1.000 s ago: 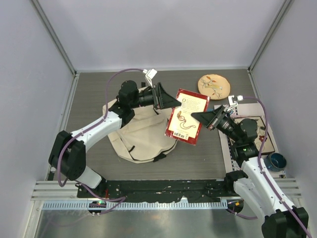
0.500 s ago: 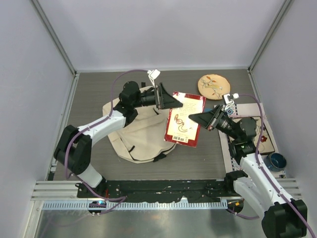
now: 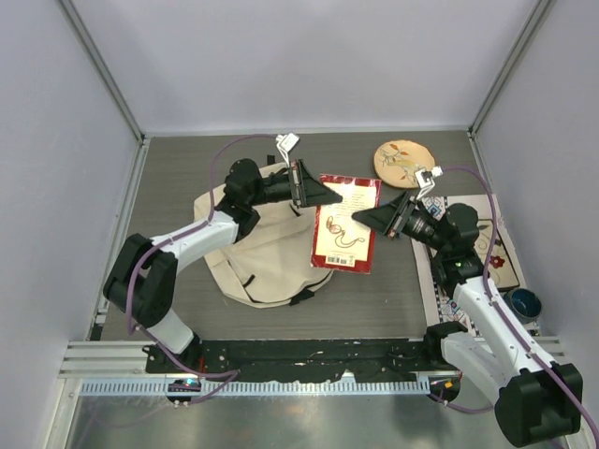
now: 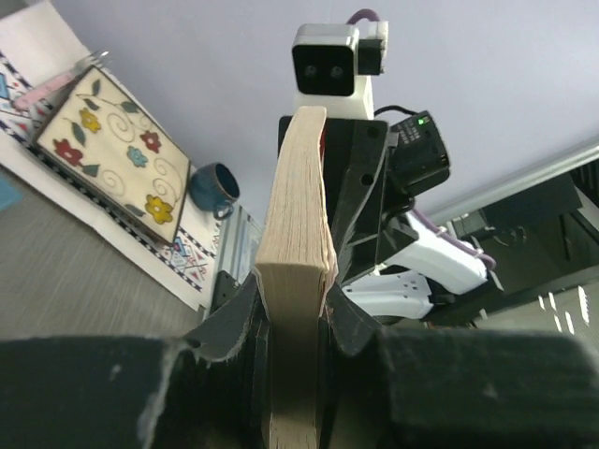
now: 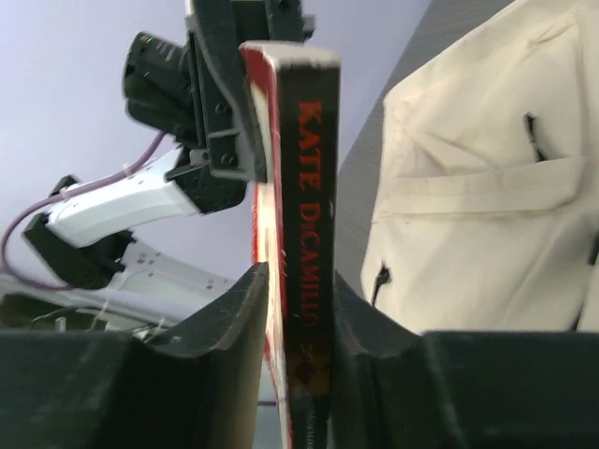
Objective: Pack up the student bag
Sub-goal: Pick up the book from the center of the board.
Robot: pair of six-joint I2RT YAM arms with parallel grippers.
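Note:
A red and cream book (image 3: 344, 224) hangs above the table just right of the student bag (image 3: 257, 253), a cream backpack lying flat with black straps. My left gripper (image 3: 323, 195) is shut on the book's upper left edge; in the left wrist view its page edge (image 4: 295, 234) sits clamped between the jaws (image 4: 292, 313). My right gripper (image 3: 367, 217) is opening on the book's right side; in the right wrist view the black spine (image 5: 316, 178) stands between its jaws (image 5: 298, 304), with the bag's front pocket (image 5: 487, 187) to the right.
A round tan embroidered disc (image 3: 404, 163) lies at the back right. A floral mat (image 3: 496, 257) and a blue cup (image 3: 522, 303) sit along the right edge, behind my right arm. Grey walls close in the table on three sides.
My left gripper has closed on the book's edge. The book, now being let go by my right gripper, has shifted left toward the bag and turned more upright.

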